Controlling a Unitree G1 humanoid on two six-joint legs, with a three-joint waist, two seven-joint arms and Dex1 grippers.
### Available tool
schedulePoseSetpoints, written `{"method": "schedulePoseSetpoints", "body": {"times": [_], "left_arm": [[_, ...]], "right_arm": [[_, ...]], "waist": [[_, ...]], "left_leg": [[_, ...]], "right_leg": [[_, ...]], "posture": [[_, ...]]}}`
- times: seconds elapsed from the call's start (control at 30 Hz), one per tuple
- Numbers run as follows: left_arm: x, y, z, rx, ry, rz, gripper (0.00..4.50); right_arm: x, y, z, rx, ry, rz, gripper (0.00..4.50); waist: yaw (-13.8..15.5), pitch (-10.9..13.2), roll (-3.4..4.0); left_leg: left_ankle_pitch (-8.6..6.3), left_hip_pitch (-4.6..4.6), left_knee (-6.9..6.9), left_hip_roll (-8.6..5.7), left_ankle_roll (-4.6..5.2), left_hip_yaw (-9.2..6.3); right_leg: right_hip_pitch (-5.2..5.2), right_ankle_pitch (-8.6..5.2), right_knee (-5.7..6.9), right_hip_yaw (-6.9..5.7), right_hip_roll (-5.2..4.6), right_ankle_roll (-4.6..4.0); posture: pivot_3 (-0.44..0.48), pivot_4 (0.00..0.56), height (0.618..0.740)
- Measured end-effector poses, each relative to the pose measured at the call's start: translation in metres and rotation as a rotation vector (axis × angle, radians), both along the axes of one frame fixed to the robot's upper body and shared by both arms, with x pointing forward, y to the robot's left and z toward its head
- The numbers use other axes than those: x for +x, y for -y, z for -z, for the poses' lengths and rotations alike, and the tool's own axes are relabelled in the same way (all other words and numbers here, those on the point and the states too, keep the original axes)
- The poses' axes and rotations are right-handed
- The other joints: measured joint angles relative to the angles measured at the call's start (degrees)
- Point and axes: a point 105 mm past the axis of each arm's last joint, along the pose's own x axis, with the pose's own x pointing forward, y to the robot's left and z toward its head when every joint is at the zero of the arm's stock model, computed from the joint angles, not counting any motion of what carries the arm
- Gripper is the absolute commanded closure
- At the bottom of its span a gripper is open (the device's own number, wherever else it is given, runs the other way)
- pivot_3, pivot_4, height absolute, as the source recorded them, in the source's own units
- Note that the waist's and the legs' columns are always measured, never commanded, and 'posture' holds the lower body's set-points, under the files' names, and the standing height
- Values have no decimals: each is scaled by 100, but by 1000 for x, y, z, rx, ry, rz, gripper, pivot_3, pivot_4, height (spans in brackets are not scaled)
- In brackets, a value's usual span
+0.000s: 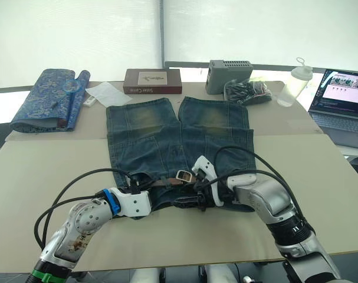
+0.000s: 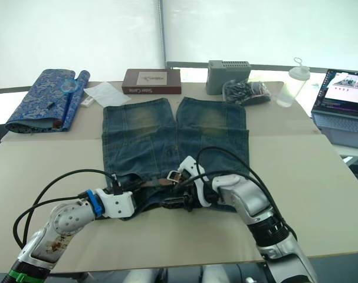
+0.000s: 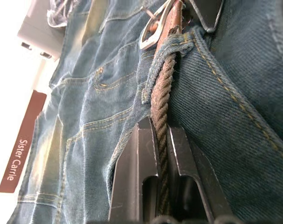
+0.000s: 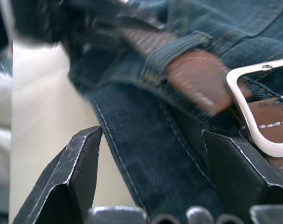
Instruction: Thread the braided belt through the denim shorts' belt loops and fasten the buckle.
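The shorts (image 1: 177, 141) lie flat on the counter (image 1: 43, 177) with the waistband toward the robot, and both tools work at that waistband. The left tool (image 3: 161, 175) is clamped on the braided belt (image 3: 162, 105): the woven strap runs straight between its two fingers and, just ahead of them, passes under a belt loop (image 3: 165, 51), with the silver buckle (image 3: 155, 30) just beyond that loop. The right tool (image 4: 150, 177) has its fingers spread wide apart, with a fold of the waistband between them but nothing gripped; the buckle lies just ahead of its one finger, and the smooth leather end of the belt pokes out from under that same loop there. Judging by this, the threading step is in hand, and the buckle is not yet fastened. The next move seems to call for the right tool to close on the buckle or the strap end while the left feeds the strap along, keeping the belt flat so it does not bunch the denim. The head views show how the strap lies across the front of the waistband between the two tools, with the buckle near the right one; the wrist views alone give the grip, the loop and the strap's weave.
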Motion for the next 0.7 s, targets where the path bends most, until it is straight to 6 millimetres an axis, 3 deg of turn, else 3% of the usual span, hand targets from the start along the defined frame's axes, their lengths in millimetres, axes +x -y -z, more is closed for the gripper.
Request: {"method": "schedulePoseSetpoints", "body": {"times": [0.57, 0.7], "left_arm": [[4, 9, -3, -31, 112, 16, 4415], [4, 11, -3, -40, 124, 26, 4500]], "right_arm": [[13, 6, -34, 304, -222, 204, 724], [15, 5, -42, 331, -234, 209, 1851]], "waist": [[-7, 1, 4], [-8, 1, 7]], "left_leg": [[0, -3, -5, 0, 0, 0], [0, -3, -7, 0, 0, -1]], "right_leg": [[-6, 1, 1, -1, -5, -1], [-6, 1, 1, -2, -5, -1]], "posture": [[0, 150, 740], [0, 150, 740]]}}
